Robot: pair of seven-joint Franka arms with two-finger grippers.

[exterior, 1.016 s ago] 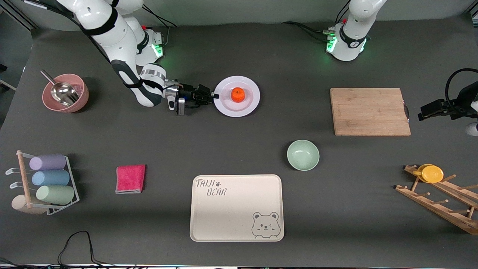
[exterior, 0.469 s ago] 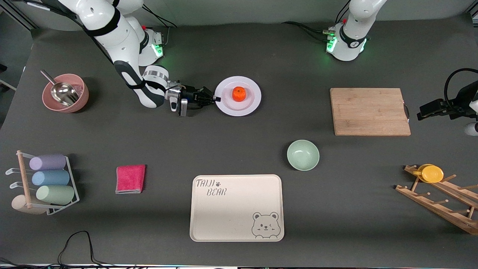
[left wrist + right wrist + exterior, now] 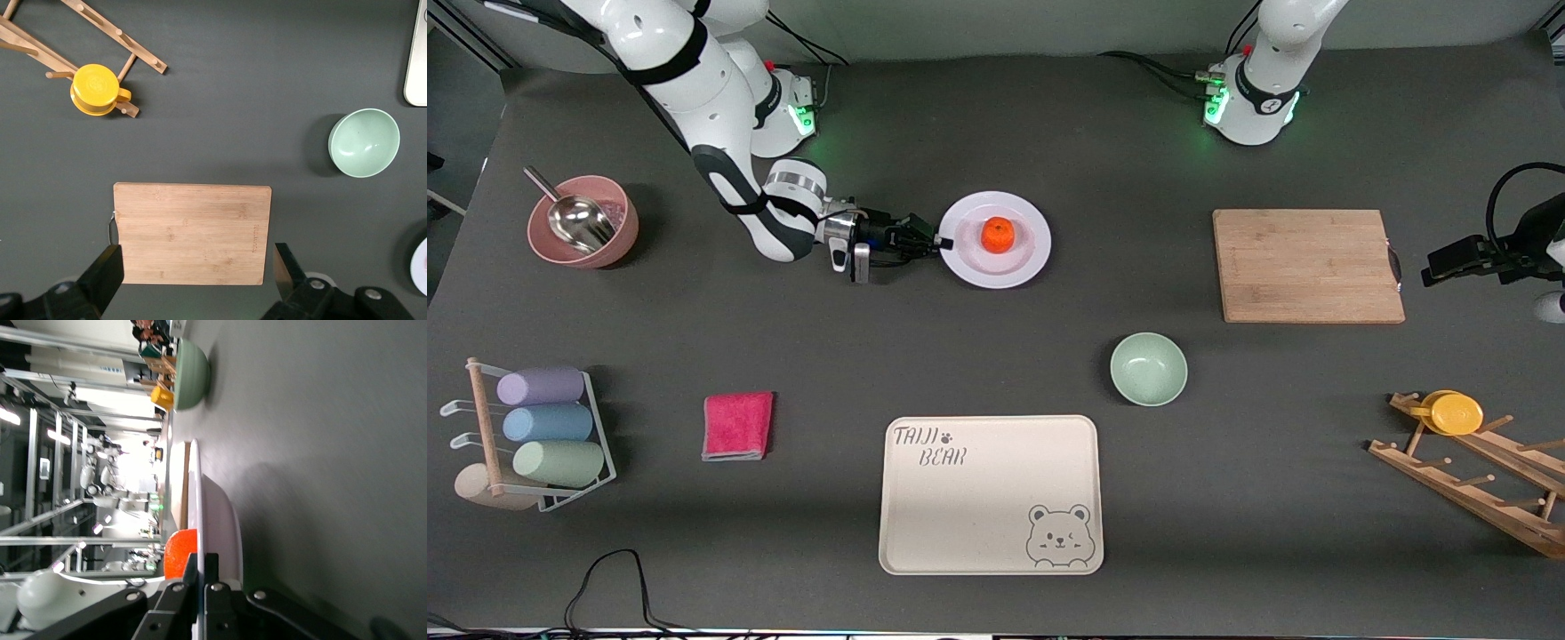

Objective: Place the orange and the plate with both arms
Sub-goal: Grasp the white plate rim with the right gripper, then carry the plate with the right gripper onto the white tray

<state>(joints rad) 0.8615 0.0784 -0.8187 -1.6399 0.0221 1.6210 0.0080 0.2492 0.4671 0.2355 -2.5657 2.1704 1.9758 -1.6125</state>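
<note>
Right gripper [image 3: 941,242] has its fingers clamped on the rim of the plate [image 3: 1024,265], lifted off the worktop [image 3: 996,356] with the orange [image 3: 997,235] on it, while the left gripper [image 3: 193,287] waits, fingers spread wide, over the cutting board [image 3: 192,233].

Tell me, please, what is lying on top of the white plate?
The orange sits on the plate, about at its middle. The right gripper is shut on the plate's rim. What the orange covers cannot be seen.
</note>
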